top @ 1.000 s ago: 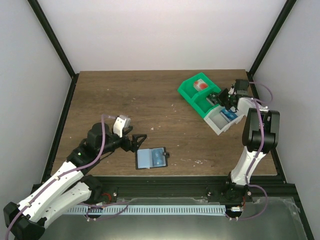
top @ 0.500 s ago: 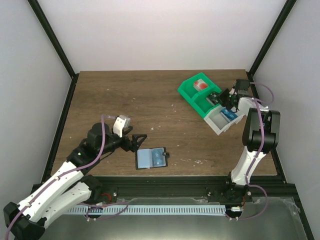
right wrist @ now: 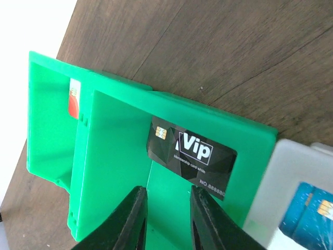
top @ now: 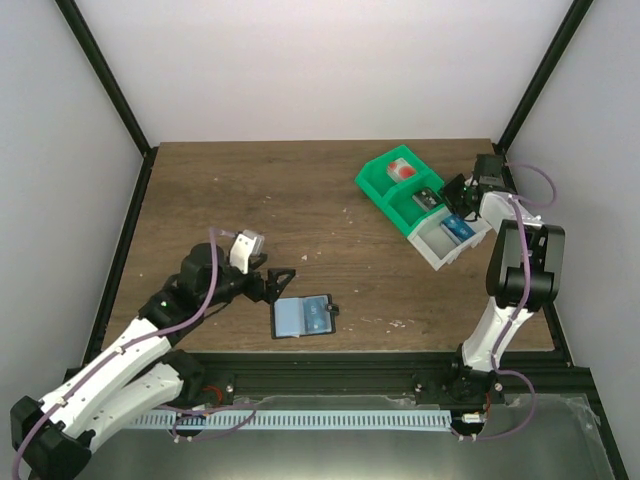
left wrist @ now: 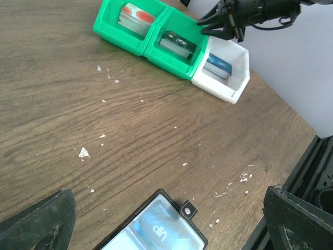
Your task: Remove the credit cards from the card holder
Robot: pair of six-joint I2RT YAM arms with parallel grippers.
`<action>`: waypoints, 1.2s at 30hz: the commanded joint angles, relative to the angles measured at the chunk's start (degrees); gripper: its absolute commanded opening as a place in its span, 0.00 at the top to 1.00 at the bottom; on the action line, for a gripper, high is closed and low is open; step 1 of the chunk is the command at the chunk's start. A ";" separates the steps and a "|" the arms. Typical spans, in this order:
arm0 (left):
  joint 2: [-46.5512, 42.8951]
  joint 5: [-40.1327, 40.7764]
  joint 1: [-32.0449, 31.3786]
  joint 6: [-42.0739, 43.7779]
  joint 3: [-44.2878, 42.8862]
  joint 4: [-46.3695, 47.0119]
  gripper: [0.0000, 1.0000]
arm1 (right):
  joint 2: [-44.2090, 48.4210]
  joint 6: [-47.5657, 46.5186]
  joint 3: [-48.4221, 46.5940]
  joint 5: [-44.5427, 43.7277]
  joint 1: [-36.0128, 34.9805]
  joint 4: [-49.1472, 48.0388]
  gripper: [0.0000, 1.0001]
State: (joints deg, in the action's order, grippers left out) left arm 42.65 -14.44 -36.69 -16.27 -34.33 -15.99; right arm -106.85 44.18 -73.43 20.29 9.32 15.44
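- Black left gripper on the left side, jaws spread about as wide as they go and nothing in them. It hovers just beside the card holder.
- The card holder lies open and flat near the front edge of the table, close to the black rail. The left wrist view shows a blue VIP card behind its window, so I'd say the job isn't finished, with at least one card to pull. Can't tell if more are tucked underneath.
- Room-wise, the rail is right in front of the holder, so drawing a card toward the middle looks safer to me. There's a long stretch of bare wood between holder and bin, just a few crumbs.
- The green-and-white bin sits far right with a red card in the end compartment, a black card in the middle one and a blue card in the white one. So a good chunk looks sorted.
- Right gripper is over the middle green compartment, jaws only a narrow gap apart and gripping nothing. The black card lies flat just past its fingertips. It's tight there, with the bin on one side and the corner post on the other.
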 commanded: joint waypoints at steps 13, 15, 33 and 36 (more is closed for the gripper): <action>8.75 -1.06 0.17 -9.10 -2.63 -4.09 0.08 | 18.35 -5.13 10.29 10.50 0.23 -1.38 0.71; 9.12 -4.11 0.19 -11.50 -0.79 -1.38 0.13 | 21.34 -6.66 13.19 11.99 -0.76 -1.90 0.71; 16.69 -7.86 0.37 -29.47 13.77 15.85 0.15 | 41.08 -2.38 40.18 10.78 -31.97 -9.28 0.70; 16.42 -8.94 0.47 -31.73 16.01 18.80 0.14 | 42.60 0.72 43.12 9.33 -39.96 -13.04 0.70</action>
State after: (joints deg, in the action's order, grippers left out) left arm 59.29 -22.63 -36.62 -43.64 -20.73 -2.81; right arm -66.52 41.45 -32.67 30.89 -22.87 7.73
